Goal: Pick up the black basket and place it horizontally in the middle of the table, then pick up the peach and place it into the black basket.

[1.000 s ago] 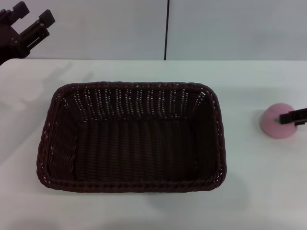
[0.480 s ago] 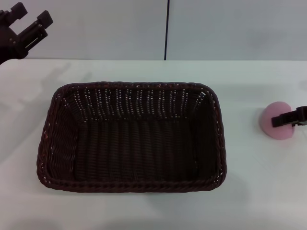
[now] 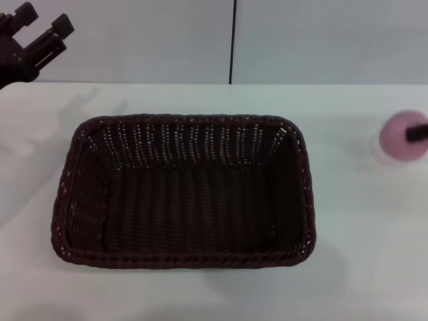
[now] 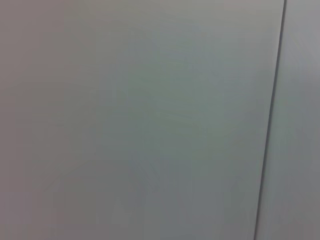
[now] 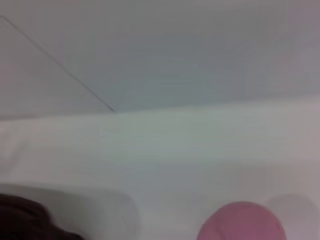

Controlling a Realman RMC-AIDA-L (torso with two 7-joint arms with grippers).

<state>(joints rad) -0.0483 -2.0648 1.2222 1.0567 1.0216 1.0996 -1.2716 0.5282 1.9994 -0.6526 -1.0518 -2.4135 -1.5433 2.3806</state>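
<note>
The black basket [image 3: 184,190] lies lengthwise across the middle of the white table [image 3: 348,267], open side up and empty. The pink peach [image 3: 401,136] is at the right edge of the head view, lifted a little off the table, with a faint shadow below it. My right gripper [image 3: 416,133] is shut on the peach; only one dark fingertip shows. The right wrist view shows the peach [image 5: 242,222] and a corner of the basket [image 5: 25,220]. My left gripper [image 3: 41,27] is raised at the far left, open and empty.
A grey wall with a dark vertical seam [image 3: 233,40] stands behind the table's far edge. The left wrist view shows only this wall.
The peach has risen off the table and moved up and right with my right gripper. The basket and the left arm have not moved.
</note>
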